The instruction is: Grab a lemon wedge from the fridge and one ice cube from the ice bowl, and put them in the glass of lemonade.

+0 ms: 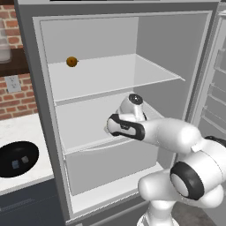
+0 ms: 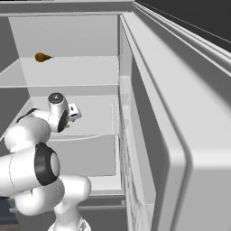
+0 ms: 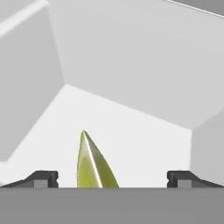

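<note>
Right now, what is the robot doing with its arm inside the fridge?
The robot has reached into the open fridge, onto its middle shelf. Its end effector is open, with a lemon wedge sitting between the two fingertips, not squeezed yet. An orange-brown pear sits on the shelf above. On the counter to the left of the fridge, the black ice bowl waits with ice cubes in it.

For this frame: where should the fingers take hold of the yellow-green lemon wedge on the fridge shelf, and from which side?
Best across its wider lower body, one open finger on each flank, coming straight on along the hand's present line. The small yellow-green lemon wedge stands on the pale shelf of the grey fridge, tapering to a thin tip, which would probably slip.
</note>
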Motion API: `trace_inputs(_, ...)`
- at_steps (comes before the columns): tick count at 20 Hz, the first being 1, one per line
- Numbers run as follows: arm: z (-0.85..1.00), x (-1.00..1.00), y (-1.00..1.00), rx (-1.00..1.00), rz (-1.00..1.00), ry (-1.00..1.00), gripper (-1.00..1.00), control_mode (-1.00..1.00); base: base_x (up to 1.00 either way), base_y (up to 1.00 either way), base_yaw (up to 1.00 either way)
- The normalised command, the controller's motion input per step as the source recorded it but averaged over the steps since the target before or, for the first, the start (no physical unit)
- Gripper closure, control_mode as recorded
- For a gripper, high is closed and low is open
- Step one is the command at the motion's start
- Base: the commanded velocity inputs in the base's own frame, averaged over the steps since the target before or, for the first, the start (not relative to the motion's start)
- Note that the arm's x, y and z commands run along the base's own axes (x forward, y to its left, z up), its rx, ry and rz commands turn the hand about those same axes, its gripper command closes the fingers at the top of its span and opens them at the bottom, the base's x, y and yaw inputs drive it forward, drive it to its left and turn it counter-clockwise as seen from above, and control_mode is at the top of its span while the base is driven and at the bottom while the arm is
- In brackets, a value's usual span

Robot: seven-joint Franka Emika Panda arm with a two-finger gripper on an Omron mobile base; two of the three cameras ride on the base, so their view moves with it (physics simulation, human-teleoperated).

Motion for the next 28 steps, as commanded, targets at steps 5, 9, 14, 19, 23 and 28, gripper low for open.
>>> trace_inputs(5,0.02,0.19,0.00,0.00,0.00,0.03,-1.00,-1.00,0.00,0.00,0.00)
trace_inputs(9,-0.01,0.12,0.00,0.00,0.00,0.02,-1.00,-1.00,0.00,0.00,0.00)
trace_inputs(14,-0.21,0.07,0.00,0.00,0.00,0.14,-1.00,-1.00,0.00,0.00,0.00)
trace_inputs(19,-0.08,-0.02,0.00,0.00,0.00,0.13,-1.00,-1.00,0.00,0.00,0.00)
trace_inputs(23,0.00,-0.23,-0.01,0.00,0.00,0.02,-1.00,-1.00,0.00,0.00,0.00)
trace_inputs(28,-0.26,-0.27,-0.08,0.00,0.00,0.00,-1.00,-1.00,0.00,0.00,0.00)
